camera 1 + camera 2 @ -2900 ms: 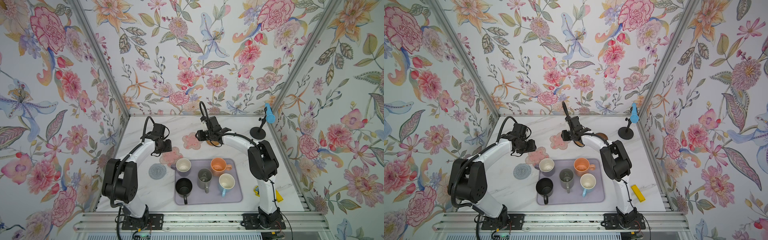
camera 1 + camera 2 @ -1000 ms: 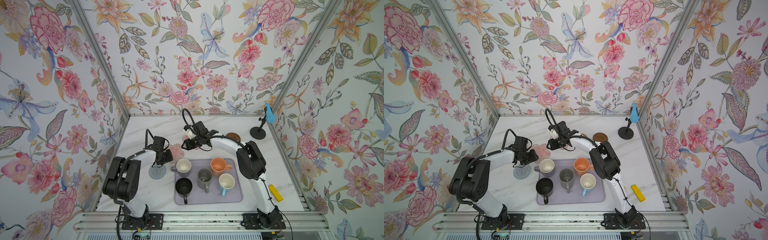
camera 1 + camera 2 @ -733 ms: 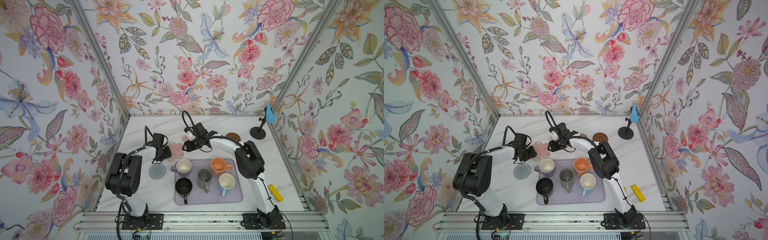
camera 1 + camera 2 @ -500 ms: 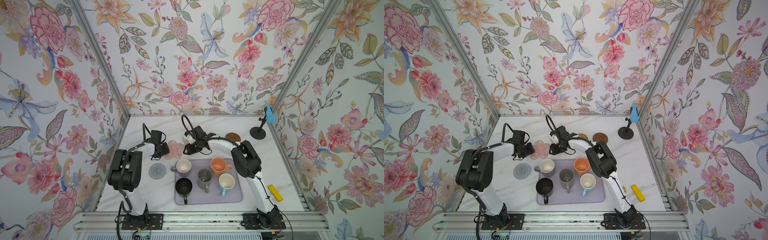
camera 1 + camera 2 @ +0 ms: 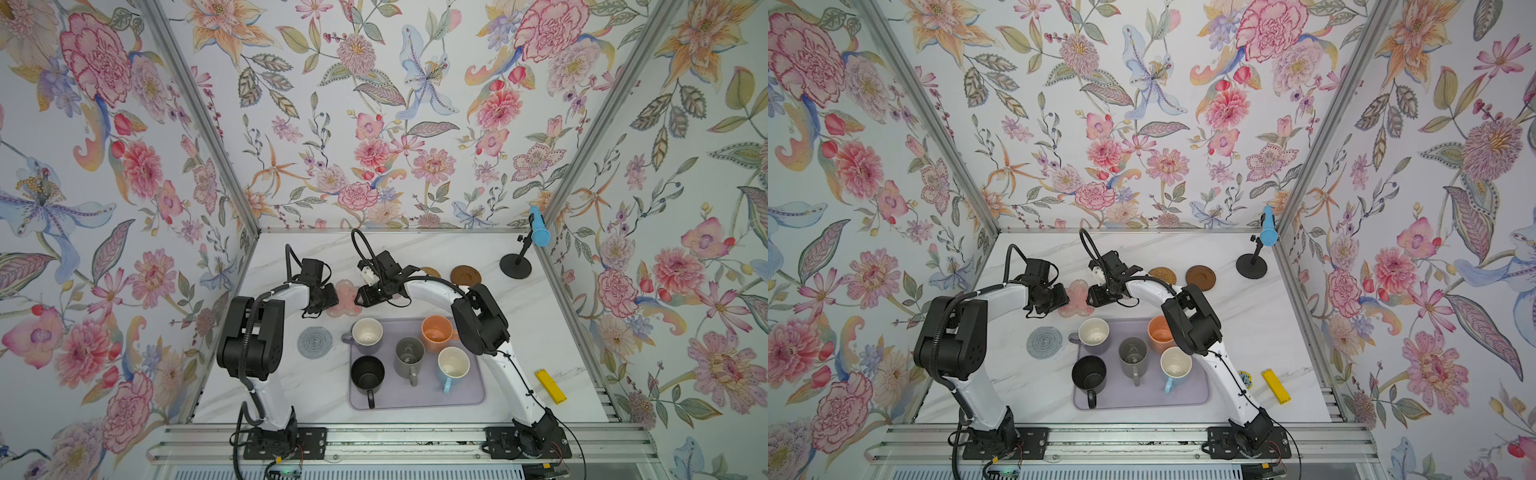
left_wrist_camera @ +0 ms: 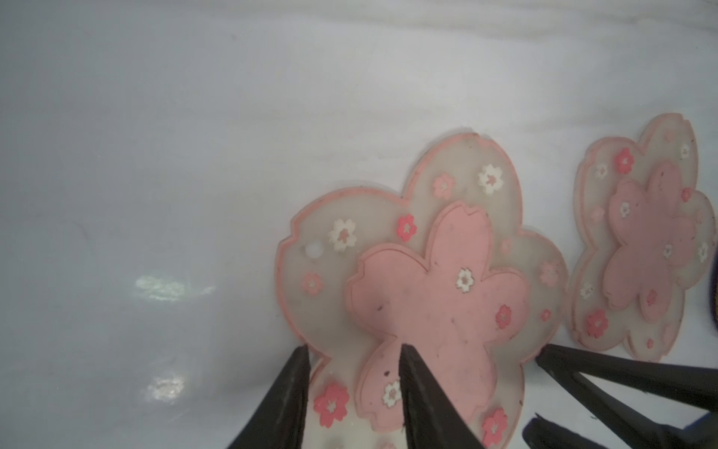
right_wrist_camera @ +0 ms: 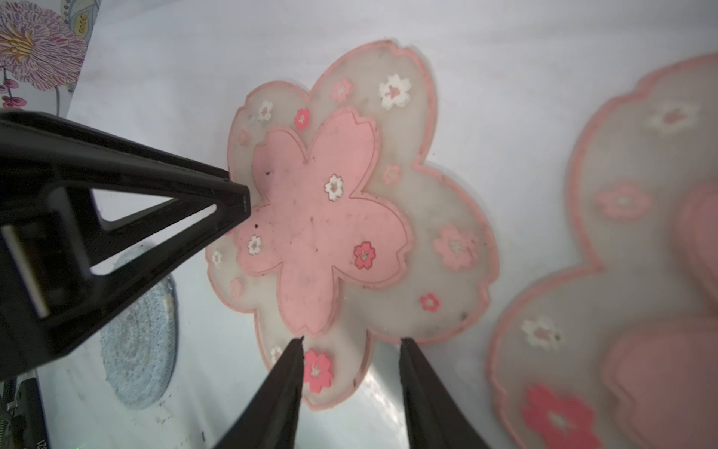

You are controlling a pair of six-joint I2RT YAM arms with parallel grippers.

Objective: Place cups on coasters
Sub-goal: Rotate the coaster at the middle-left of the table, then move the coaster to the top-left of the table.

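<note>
Showing both grippers set low at one pink flower coaster [image 6: 427, 272]. The left gripper [image 6: 351, 388] is partly open, its tips straddling one petal and clamping nothing. The right gripper [image 7: 351, 373] is likewise partly open across another petal, also empty. Whether the tips press the mat or hover above it cannot be told. A second flower coaster [image 6: 645, 241] lies just beside, with a narrow strip of marble [image 6: 194, 155] between.

Outward, the knitted coaster [image 5: 314, 340] lies on the left arm's side; the rattan coaster [image 5: 1162, 274] and brown coaster [image 5: 1200, 275] lie on the right arm's, farther out. All five are bare.

The cups stand upright on the lavender mat [image 5: 415, 401], base-ward of the jaws: lavender cup [image 5: 368, 332] nearest, then peach cup [image 5: 436, 330], grey cup [image 5: 409, 355], black cup [image 5: 368, 374], blue cup [image 5: 453, 363]. The coming reach probably runs away from the bases. The lavender cup's handle points to the left arm's side, favouring that arm. Bare marble is widest beyond the flower coasters.
</note>
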